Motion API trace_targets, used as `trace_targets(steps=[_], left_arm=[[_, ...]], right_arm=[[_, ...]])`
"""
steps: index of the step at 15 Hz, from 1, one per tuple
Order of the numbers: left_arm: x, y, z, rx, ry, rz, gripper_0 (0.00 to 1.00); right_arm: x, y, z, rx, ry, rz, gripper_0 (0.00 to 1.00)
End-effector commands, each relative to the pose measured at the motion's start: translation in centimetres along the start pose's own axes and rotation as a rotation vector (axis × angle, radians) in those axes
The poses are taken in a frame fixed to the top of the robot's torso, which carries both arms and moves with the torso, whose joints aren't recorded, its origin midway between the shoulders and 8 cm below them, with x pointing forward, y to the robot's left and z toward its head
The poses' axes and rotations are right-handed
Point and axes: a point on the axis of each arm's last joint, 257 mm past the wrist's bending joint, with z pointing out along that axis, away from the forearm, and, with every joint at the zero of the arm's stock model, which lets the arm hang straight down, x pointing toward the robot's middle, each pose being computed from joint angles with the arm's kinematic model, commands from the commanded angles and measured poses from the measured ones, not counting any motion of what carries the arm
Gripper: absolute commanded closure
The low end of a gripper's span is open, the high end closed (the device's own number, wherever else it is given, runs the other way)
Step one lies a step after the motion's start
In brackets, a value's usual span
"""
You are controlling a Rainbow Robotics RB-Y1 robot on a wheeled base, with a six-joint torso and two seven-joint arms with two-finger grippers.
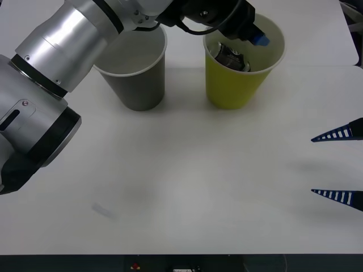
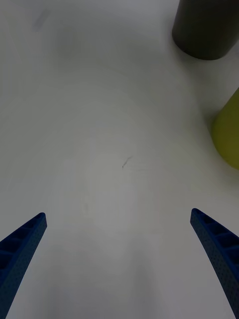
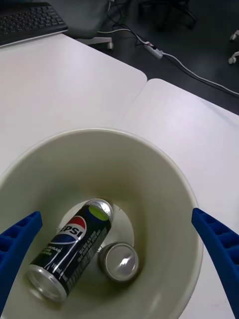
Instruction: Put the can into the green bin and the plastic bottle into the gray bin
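The green bin (image 1: 235, 85) stands at the back of the table, right of the gray bin (image 1: 138, 76). My left gripper (image 1: 245, 29) hangs open just above the green bin's mouth, with nothing between its fingers. In the left wrist view the gripper (image 3: 115, 215) looks down into the green bin's white inside (image 3: 164, 199). There the small gray can (image 3: 118, 261) stands upright on the bottom. My right gripper (image 1: 338, 165) waits open low over the table at the right edge. The plastic bottle is out of view.
A dark Pepsi can (image 3: 72, 251) lies tilted in the green bin, touching the small can. In the right wrist view, the gray bin (image 2: 206, 27) and green bin (image 2: 229, 134) stand beyond bare white table (image 2: 109, 124). A keyboard (image 3: 30, 20) lies on the neighbouring table.
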Motion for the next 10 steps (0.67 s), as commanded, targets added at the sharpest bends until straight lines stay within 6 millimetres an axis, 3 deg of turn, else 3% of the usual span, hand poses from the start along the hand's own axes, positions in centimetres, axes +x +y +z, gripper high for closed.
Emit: trace_targets(steps=[1, 7, 10], left_arm=[[1.4, 0.9, -1.5, 0.003, -0.023, 0.002, 0.0], [4.1, 2.2, -7.0, 0.01, -0.122, 0.021, 0.0], [5.9, 1.6, -10.1, 0.015, -0.157, 0.043, 0.0]], right_arm=[[0.0, 0.0, 0.0, 0.0, 0.0, 0.0, 0.0], [0.0, 0.0, 0.0, 0.0, 0.0, 0.0, 0.0], [0.0, 0.0, 0.0, 0.0, 0.0, 0.0, 0.0]])
